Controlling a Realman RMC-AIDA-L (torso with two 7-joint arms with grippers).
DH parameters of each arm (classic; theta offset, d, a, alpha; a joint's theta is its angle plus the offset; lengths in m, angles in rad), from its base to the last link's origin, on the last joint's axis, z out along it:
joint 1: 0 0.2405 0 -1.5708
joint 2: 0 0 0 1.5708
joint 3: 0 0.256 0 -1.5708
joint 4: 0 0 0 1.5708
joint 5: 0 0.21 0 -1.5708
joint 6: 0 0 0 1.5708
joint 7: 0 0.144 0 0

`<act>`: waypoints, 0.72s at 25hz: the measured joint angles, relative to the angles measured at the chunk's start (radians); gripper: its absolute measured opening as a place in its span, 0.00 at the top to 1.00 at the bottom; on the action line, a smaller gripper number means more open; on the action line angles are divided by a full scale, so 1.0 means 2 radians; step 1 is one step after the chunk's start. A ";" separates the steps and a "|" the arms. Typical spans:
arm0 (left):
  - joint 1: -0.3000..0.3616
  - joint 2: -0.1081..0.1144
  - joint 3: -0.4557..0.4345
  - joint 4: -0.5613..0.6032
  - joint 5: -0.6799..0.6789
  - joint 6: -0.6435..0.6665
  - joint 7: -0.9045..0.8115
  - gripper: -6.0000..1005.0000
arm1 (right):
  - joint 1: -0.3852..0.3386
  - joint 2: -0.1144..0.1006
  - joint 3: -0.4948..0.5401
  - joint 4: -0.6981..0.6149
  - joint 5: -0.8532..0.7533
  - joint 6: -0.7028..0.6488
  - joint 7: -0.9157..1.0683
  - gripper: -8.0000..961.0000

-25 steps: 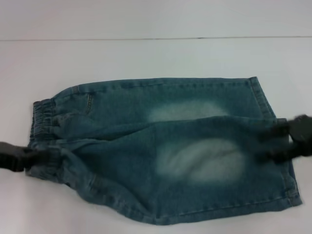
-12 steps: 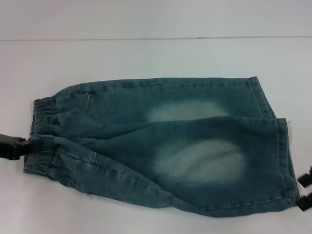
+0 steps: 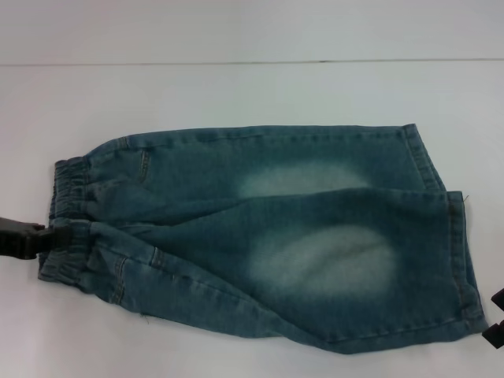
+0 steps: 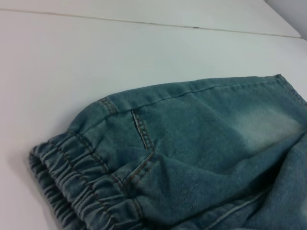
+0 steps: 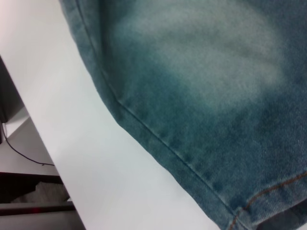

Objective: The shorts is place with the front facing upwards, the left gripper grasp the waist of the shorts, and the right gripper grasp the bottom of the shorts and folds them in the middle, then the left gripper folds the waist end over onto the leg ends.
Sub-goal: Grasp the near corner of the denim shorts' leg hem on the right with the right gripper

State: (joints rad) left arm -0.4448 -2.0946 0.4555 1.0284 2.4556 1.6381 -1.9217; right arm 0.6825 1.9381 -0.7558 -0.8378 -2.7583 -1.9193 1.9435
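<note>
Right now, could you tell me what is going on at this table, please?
The robot is folding blue denim shorts on a white table. They are not yet folded lengthwise; the legs lie side by side, overlapping a little. The left pincer is at the gathered waist, apparently gripping it. The right pincer sits at the frame edge, just off the leg ends and not touching them. The waist has not yet been folded over.

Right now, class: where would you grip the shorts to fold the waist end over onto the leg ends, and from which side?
Grip the gathered waistband, coming from the robot's left, where the left tool sits: it is the thick free edge.
</note>
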 joint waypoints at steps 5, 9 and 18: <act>0.000 0.001 0.001 0.000 -0.001 -0.004 0.000 0.96 | 0.007 0.004 -0.011 0.017 -0.004 0.021 0.003 0.05; 0.000 0.001 0.001 -0.002 -0.001 -0.006 0.000 0.96 | 0.012 0.008 -0.014 0.027 -0.006 0.032 0.003 0.06; 0.000 0.000 0.001 -0.002 -0.001 -0.006 0.000 0.96 | 0.025 0.014 -0.015 0.061 -0.004 0.048 -0.006 0.14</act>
State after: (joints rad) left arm -0.4439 -2.0954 0.4571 1.0236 2.4531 1.6258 -1.9213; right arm 0.7327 1.9669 -0.7854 -0.7165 -2.7672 -1.8232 1.9319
